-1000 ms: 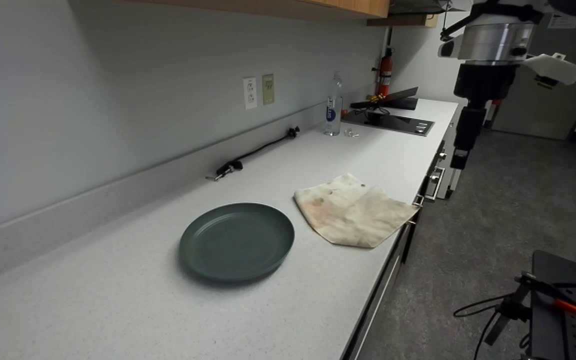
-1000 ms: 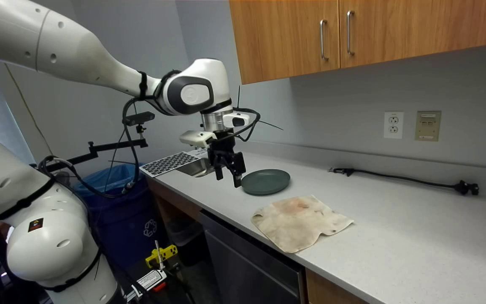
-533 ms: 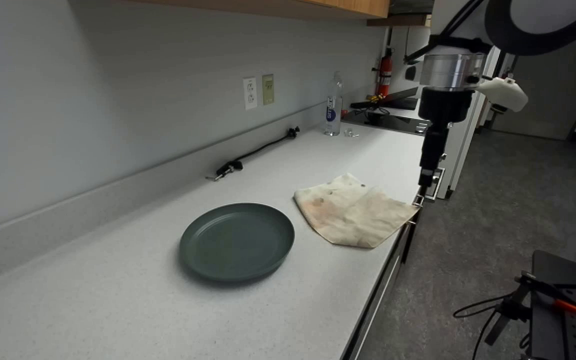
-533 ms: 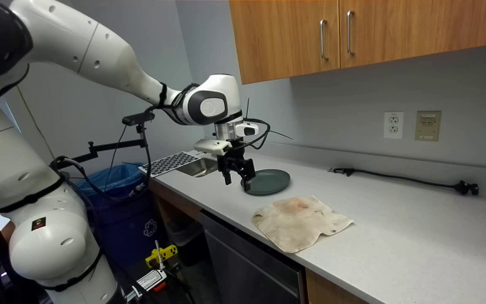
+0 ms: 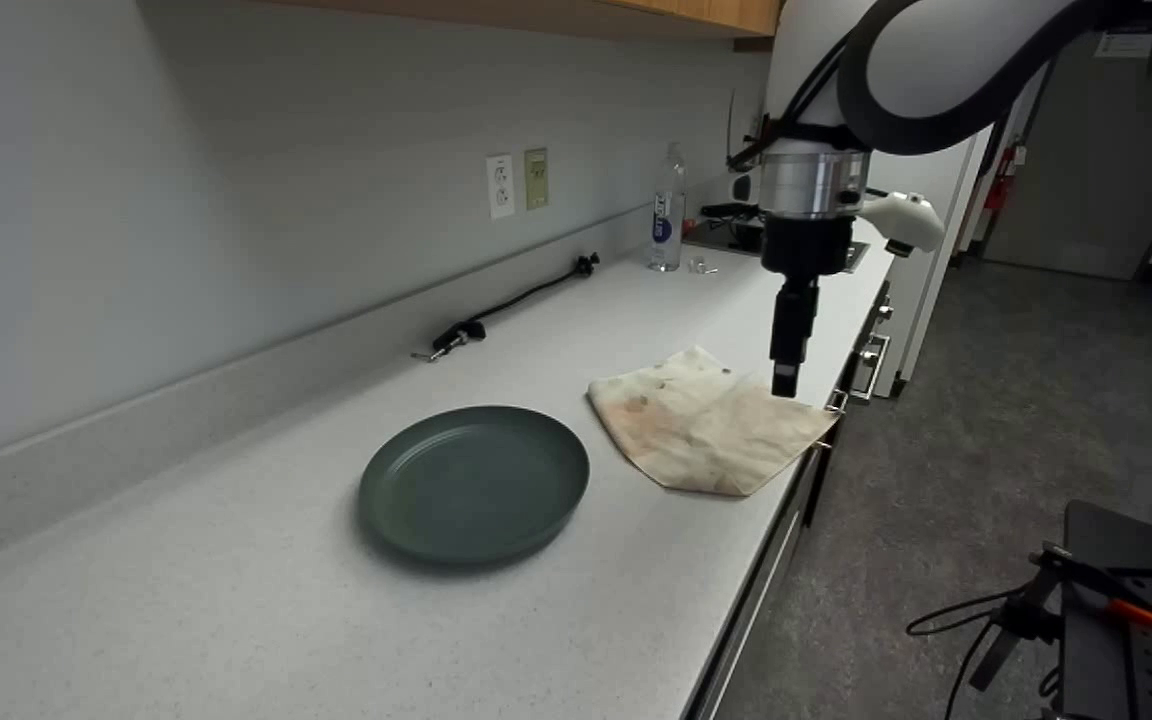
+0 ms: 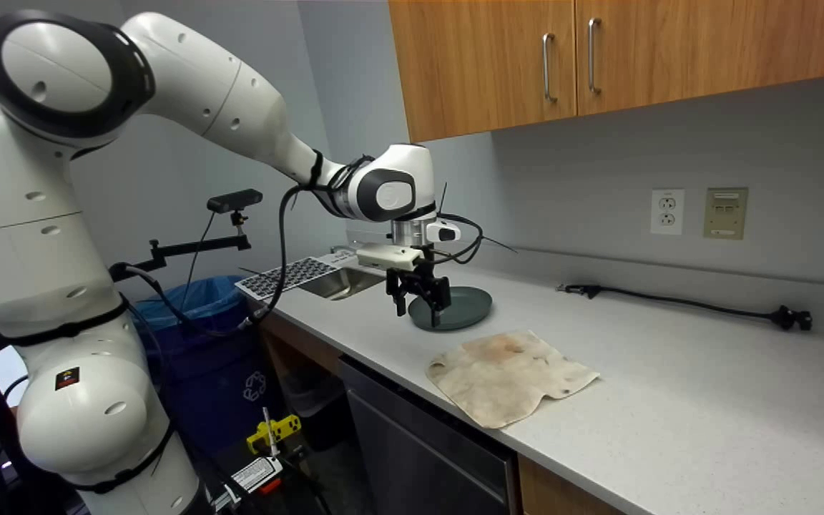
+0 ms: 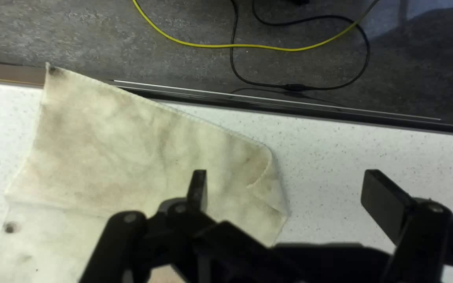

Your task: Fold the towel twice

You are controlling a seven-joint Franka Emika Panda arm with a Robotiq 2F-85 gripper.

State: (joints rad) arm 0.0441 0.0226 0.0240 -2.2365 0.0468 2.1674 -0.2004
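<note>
The towel, a cream-beige cloth with brown stains and dark spots, lies spread and slightly rumpled on the counter in both exterior views (image 5: 701, 430) (image 6: 508, 379). One corner reaches the counter's front edge. In the wrist view the towel (image 7: 124, 145) fills the left side, and a small corner of it is turned over on itself. My gripper (image 5: 785, 380) is open and empty, pointing down above the counter, and also shows in an exterior view (image 6: 418, 315). In the wrist view the gripper (image 7: 285, 192) has one finger over the towel and the other over bare counter, with the turned-over corner between them.
A dark green round plate (image 5: 476, 485) (image 6: 468, 307) stands close to the towel. A black cable-like arm (image 5: 526, 300) (image 6: 684, 300) lies along the wall. A bottle (image 5: 668, 225) and a cooktop (image 5: 726, 238) are farther along. A sink (image 6: 340, 284) and wooden cabinets (image 6: 483, 71) flank the counter.
My gripper has moved inward from beyond the counter's front edge to over the counter by the towel, and has come lower. It stays open. The towel and plate have not moved.
</note>
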